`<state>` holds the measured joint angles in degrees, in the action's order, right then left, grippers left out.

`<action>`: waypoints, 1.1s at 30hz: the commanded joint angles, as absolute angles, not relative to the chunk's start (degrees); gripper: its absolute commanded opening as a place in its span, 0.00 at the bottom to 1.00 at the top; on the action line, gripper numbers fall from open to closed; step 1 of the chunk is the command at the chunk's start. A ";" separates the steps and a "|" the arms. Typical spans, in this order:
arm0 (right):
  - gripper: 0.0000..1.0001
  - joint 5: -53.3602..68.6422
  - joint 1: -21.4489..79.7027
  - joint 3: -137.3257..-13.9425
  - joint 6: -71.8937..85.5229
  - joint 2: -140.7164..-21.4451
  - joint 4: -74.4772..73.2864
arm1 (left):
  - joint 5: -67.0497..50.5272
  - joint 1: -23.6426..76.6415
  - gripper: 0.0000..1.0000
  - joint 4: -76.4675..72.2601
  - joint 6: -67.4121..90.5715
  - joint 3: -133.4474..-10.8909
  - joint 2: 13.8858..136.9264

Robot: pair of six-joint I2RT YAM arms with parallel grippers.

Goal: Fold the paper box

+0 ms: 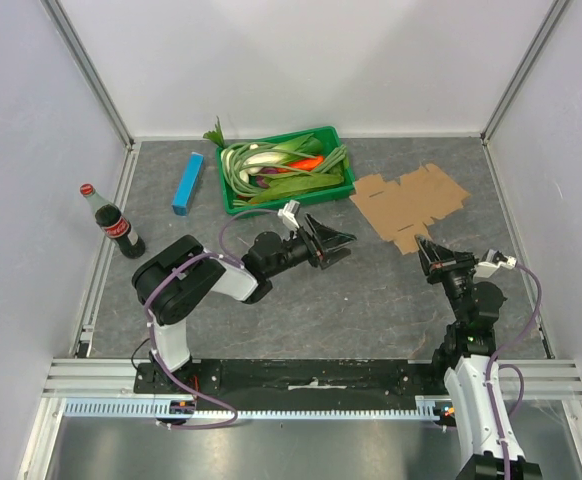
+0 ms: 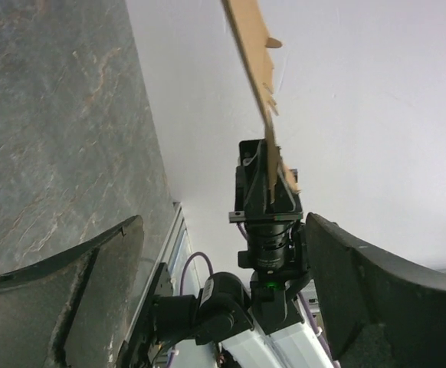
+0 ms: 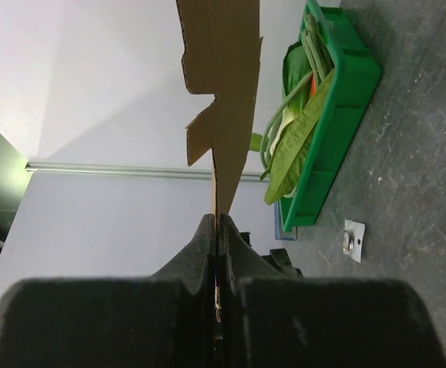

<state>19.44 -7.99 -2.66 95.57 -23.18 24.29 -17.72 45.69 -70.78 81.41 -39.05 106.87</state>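
Note:
The paper box (image 1: 411,200) is a flat brown cardboard blank with flaps, at the right of the table near the green tray (image 1: 281,204). My right gripper (image 1: 426,246) is shut on its near corner. In the right wrist view the cardboard (image 3: 223,77) rises edge-on from between the closed fingers of the right gripper (image 3: 218,219). My left gripper (image 1: 343,248) stands open at mid-table, pointing right toward the box with nothing between its fingers. The left wrist view shows its wide-apart fingers (image 2: 223,222) and, beyond them, the paper box (image 2: 255,54) held by the right gripper (image 2: 267,195).
The green tray (image 3: 338,123) at the back centre holds leafy vegetables. A slim blue box (image 1: 187,183) lies left of it. A cola bottle (image 1: 116,222) stands at the far left. A tiny white square card (image 3: 353,239) lies on the table near the tray. White walls enclose three sides.

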 commanded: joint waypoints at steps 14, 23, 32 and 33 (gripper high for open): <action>0.00 23.73 -6.07 -1.41 96.15 -20.57 20.56 | -17.84 45.79 0.79 -69.17 81.82 -53.18 108.81; 0.00 23.47 -5.62 -2.54 96.86 -20.57 21.36 | -18.63 45.79 0.78 -67.86 81.04 -51.94 108.90; 0.00 22.33 -5.45 -5.27 94.04 -20.92 19.42 | -20.66 46.05 0.82 -63.72 82.27 -49.06 107.32; 0.00 22.24 -5.45 -5.10 94.22 -21.00 20.64 | -20.22 46.05 0.85 -62.85 82.96 -48.09 106.62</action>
